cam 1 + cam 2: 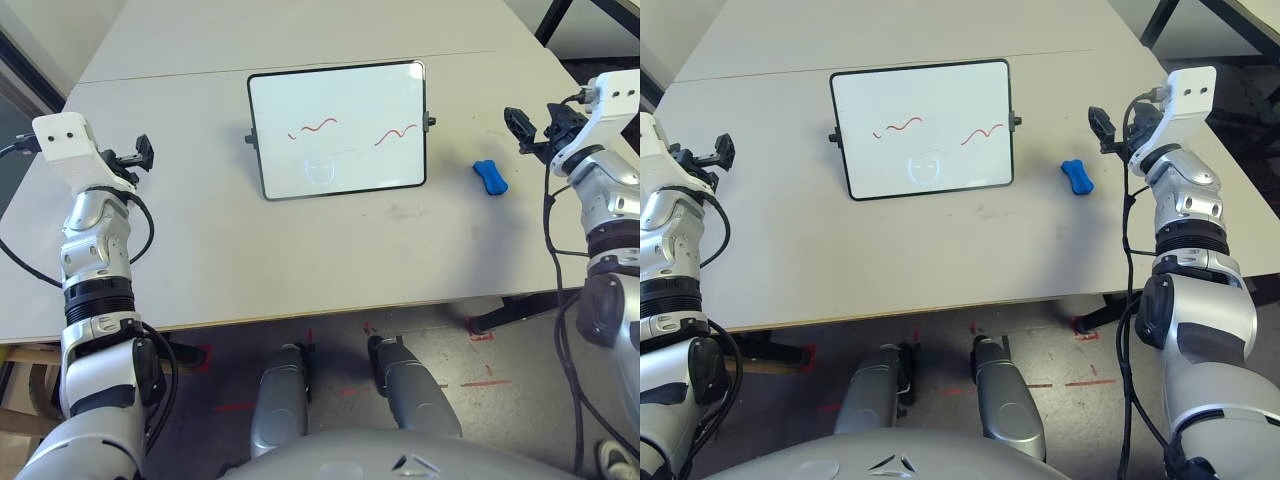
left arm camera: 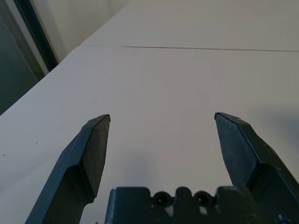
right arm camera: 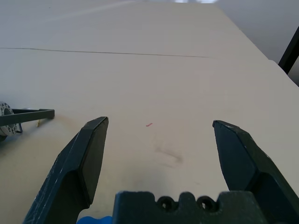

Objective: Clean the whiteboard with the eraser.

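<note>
The whiteboard (image 1: 337, 130) stands in the middle of the table, black-framed, with two red squiggles on its white face. To its right lies the small blue eraser (image 1: 490, 177), on the bare tabletop. My right gripper (image 1: 522, 128) hovers a little beyond and to the right of the eraser, open, nothing between its fingers (image 3: 86, 158). A blue sliver of the eraser (image 3: 93, 219) shows at the base of the right wrist view. My left gripper (image 1: 140, 155) is far to the left of the board, open and empty.
The pale table (image 1: 300, 260) has a seam running across behind the board. Its front edge is close to my body. A black table leg (image 1: 555, 18) stands at the far right corner. Red tape marks lie on the floor below.
</note>
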